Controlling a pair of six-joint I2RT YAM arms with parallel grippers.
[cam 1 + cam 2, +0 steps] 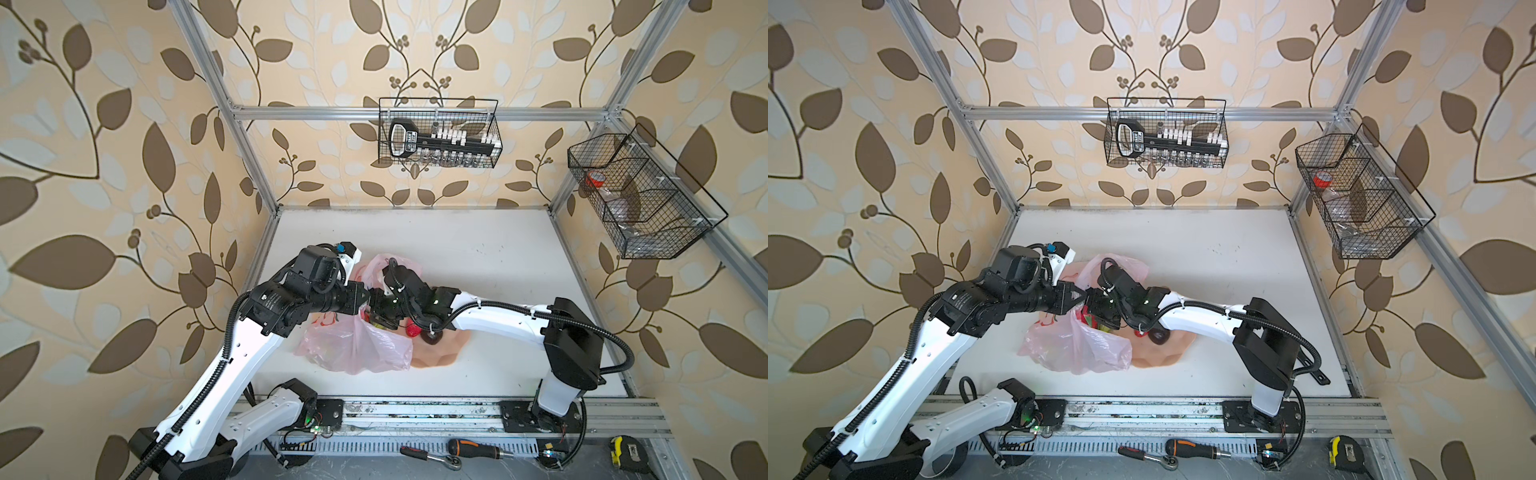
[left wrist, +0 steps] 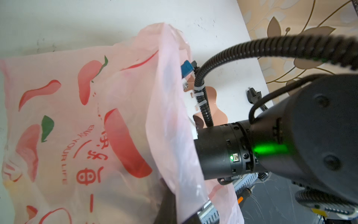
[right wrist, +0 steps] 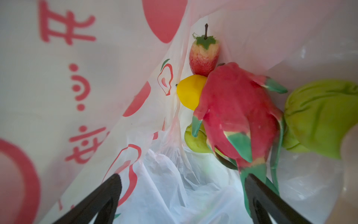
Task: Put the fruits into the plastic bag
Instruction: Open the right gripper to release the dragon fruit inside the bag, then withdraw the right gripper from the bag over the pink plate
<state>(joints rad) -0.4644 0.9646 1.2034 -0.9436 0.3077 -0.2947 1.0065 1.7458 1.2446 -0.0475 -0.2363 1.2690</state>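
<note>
The pink plastic bag lies on the white table with its mouth towards the plate. My left gripper is shut on the bag's rim and holds the mouth up. My right gripper is inside the mouth and open, with only bag film between its fingers. Inside lie the dragon fruit, a strawberry, the lemon and two green pears. The dragon fruit's green tip is against one finger. A red piece and the dark plum sit on the plate.
The peach scalloped plate sits right of the bag, partly under my right arm. Wire baskets hang on the back wall and the right wall. A ratchet, a screwdriver and a tape measure lie below the front rail.
</note>
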